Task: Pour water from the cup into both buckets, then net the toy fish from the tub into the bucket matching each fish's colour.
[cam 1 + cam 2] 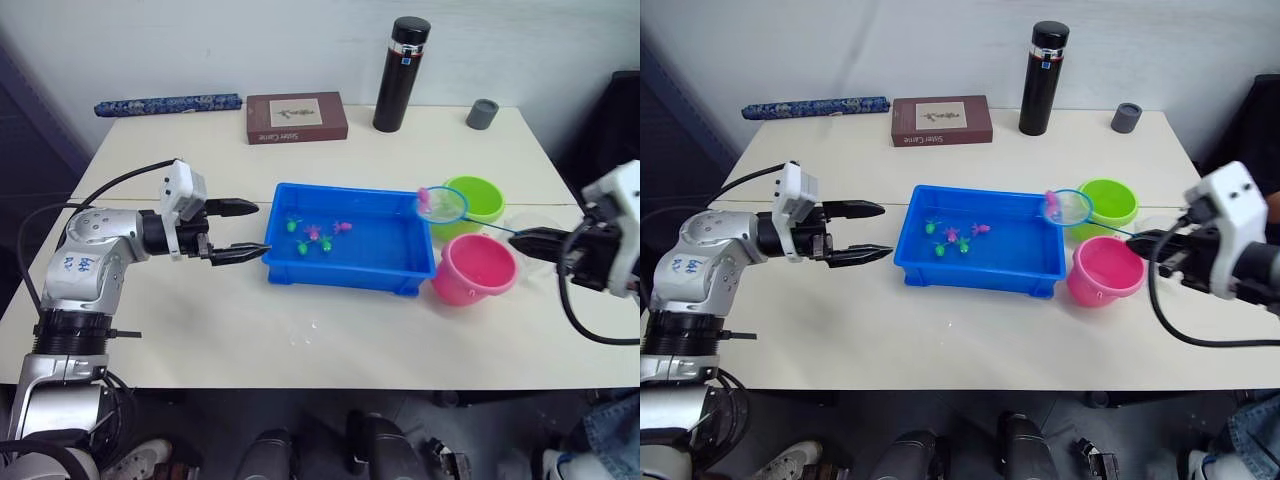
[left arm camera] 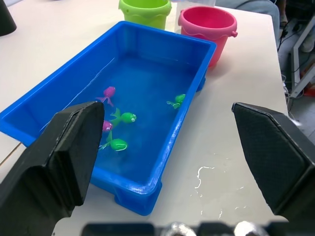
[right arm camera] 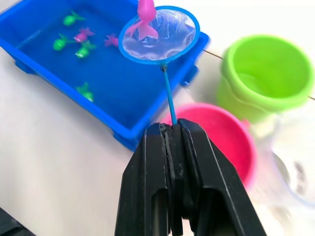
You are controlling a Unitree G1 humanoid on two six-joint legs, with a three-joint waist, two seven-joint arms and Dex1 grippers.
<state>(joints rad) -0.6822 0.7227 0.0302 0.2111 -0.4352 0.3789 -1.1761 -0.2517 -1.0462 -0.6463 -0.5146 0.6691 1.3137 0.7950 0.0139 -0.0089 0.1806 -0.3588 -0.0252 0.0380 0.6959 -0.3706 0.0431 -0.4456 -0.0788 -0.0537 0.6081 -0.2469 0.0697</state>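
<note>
The right jaws [image 3: 172, 129] are clenched on the net [image 3: 159, 35] handle, holding the hoop above the tub's [image 1: 352, 268] corner nearest the buckets. The right wrist view shows a pink fish [image 3: 144, 18] lying on the hoop's rim, and part of the clear cup [image 3: 295, 167] beside the pink bucket [image 1: 474, 268]. The left jaws [image 1: 240, 231] gape wide, released, holding nothing, just off the tub's other end. The left wrist view shows spilled drops [image 2: 206, 179] on the counter [image 1: 200, 330]. Green and pink fish [image 1: 316, 235] float in the tub; the green bucket [image 1: 474, 201] stands behind the pink one.
</note>
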